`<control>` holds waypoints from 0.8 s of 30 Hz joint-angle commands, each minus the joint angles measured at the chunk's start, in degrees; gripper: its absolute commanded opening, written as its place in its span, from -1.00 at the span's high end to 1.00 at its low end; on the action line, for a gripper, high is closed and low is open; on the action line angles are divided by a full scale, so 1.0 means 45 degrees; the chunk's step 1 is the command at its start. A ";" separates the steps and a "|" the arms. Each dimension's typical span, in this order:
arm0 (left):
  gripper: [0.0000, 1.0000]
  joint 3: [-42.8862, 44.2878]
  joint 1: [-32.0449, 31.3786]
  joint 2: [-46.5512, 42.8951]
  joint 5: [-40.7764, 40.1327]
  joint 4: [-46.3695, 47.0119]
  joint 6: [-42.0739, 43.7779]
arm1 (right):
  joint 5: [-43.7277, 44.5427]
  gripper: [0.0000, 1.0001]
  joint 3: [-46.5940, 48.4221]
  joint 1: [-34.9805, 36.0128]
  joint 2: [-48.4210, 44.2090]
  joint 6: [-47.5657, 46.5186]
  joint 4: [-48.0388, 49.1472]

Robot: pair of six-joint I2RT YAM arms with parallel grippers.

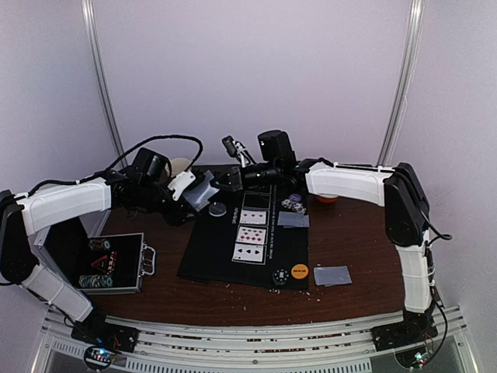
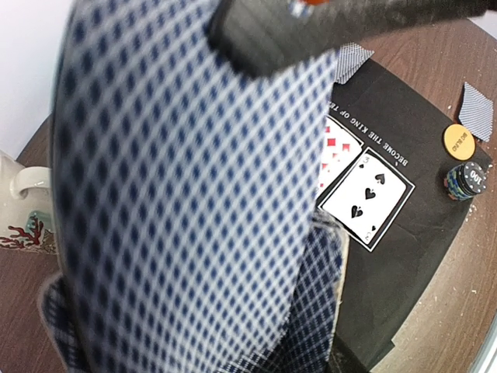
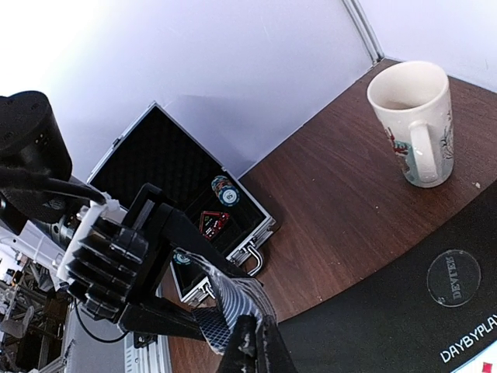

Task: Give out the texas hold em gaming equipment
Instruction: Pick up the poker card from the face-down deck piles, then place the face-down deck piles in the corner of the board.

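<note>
My left gripper (image 1: 186, 194) is shut on a deck of grey-backed playing cards (image 2: 326, 311) and holds it above the mat's far left corner. My right gripper (image 1: 220, 181) is shut on the top card (image 3: 233, 299), which is partly drawn off the deck; that card (image 2: 186, 194) fills the left wrist view. Three face-up cards (image 1: 251, 233) lie in a column on the black mat (image 1: 210, 256). Face-down cards lie at the mat's right edge (image 1: 293, 220) and on the table (image 1: 332, 275). An orange button (image 1: 300, 272), a chip stack (image 1: 280, 276) and a dealer disc (image 1: 218, 208) sit on the mat.
An open aluminium case (image 1: 109, 263) with chips stands at the left. A white patterned mug (image 3: 415, 124) stands behind the mat's far left corner. A red-and-white bowl (image 1: 326, 198) and loose chips (image 1: 293, 203) are at the far right of the mat.
</note>
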 commanded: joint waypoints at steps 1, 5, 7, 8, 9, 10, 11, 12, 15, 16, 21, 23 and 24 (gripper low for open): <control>0.16 0.0293 -0.0031 -0.0247 -0.0139 0.0534 0.0059 | 0.0814 1.00 -0.0735 -0.0276 -0.1138 0.0445 0.0265; 0.16 0.0314 -0.0045 -0.0267 -0.0498 0.0540 -0.0053 | 0.1788 1.00 -0.2346 -0.0835 -0.2094 0.2427 0.2171; 0.16 0.0314 -0.0040 -0.0250 -0.0687 0.0539 -0.0092 | 0.2707 1.00 -0.3633 -0.1278 -0.2749 0.4242 0.3757; 0.16 0.0324 -0.0043 -0.0221 -0.0819 0.0531 -0.0141 | 0.3340 1.00 -0.4352 -0.1464 -0.2946 0.5234 0.4669; 0.16 0.0342 -0.0046 -0.0148 -0.0914 0.0542 -0.0175 | 0.4174 1.00 -0.5183 -0.1598 -0.3090 0.6127 0.5415; 0.16 0.0366 -0.0042 -0.0105 -0.0989 0.0514 -0.0201 | 0.4739 1.00 -0.5573 -0.1675 -0.3132 0.6757 0.6126; 0.16 0.0399 -0.0039 -0.0066 -0.1020 0.0455 -0.0228 | 0.5320 1.00 -0.5708 -0.1688 -0.3069 0.7114 0.6381; 0.16 0.0428 -0.0046 -0.0054 -0.1015 0.0447 -0.0219 | 0.5898 1.00 -0.5614 -0.1674 -0.2937 0.7236 0.6101; 0.16 0.0412 -0.0042 -0.0119 -0.1043 0.0435 -0.0219 | 0.7532 1.00 -0.5123 -0.1676 -0.2170 0.7700 0.5154; 0.16 0.0395 -0.0039 -0.0146 -0.1086 0.0442 -0.0228 | 0.7908 1.00 -0.4965 -0.1714 -0.1733 0.7884 0.5007; 0.16 0.0353 -0.0040 -0.0247 -0.1101 0.0442 -0.0206 | 0.8631 1.00 -0.3409 -0.1894 0.0186 0.8045 0.3446; 0.16 0.0353 -0.0032 -0.0230 -0.1083 0.0433 -0.0205 | 0.8468 1.00 -0.3081 -0.1980 0.0774 0.8406 0.3203; 0.16 0.0353 -0.0040 -0.0211 -0.1074 0.0435 -0.0221 | 0.8457 1.00 -0.3020 -0.1992 0.0976 0.8580 0.3158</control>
